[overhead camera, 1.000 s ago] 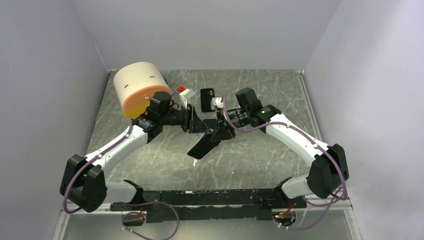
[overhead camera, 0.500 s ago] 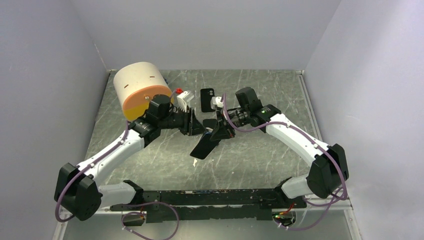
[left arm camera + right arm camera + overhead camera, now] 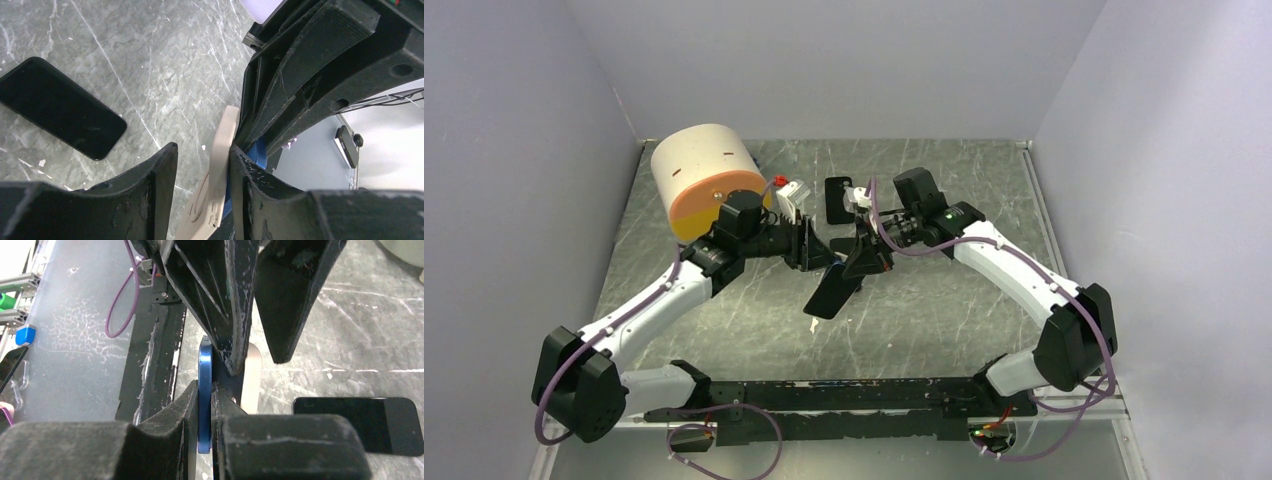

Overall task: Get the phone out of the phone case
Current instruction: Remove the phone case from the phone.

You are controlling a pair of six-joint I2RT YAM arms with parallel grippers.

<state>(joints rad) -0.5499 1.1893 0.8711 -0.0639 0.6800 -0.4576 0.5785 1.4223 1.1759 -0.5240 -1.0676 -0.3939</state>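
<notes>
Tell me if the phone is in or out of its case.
Partly out, not clearly free: the right gripper pinches the blue phone edge-on, a finger of the left gripper wedged between it and the beige case.

We see a grey, veined counter [image 3: 984, 180] boxed in by pale lilac walls [image 3: 844, 60]. At its back left a fat drum [image 3: 699, 175] lies on its side, cream on the round wall and orange on the end face turned to us. Just right of it is the left arm's small white wrist camera with a red plug. Near that, a black handset [image 3: 838, 200] lies flat, back up. A black rail [image 3: 844, 395] runs along the near edge.
</notes>
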